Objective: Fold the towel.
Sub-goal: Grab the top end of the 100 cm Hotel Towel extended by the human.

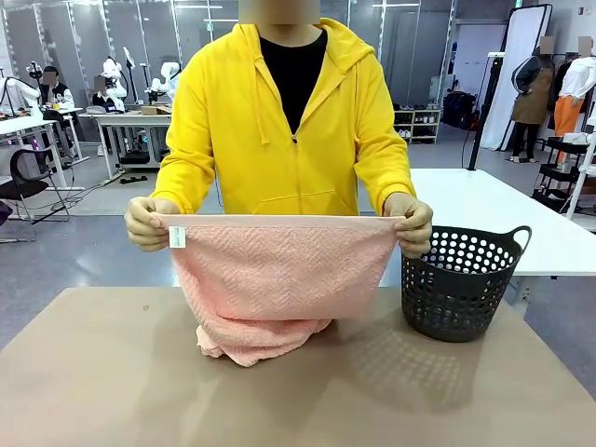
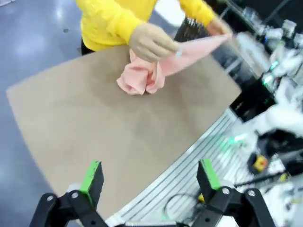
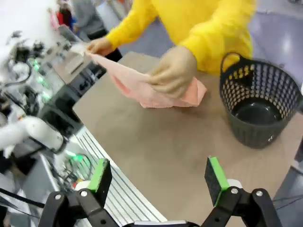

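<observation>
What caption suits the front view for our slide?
A person holds the pink towel by its top corners, lower end on the table, beside a dark basket.

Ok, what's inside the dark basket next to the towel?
Seen from the right wrist view, the basket holds nothing: its bare, glossy dark floor shows. The near wall covers a strip of that floor, so that bit cannot be checked.
</observation>
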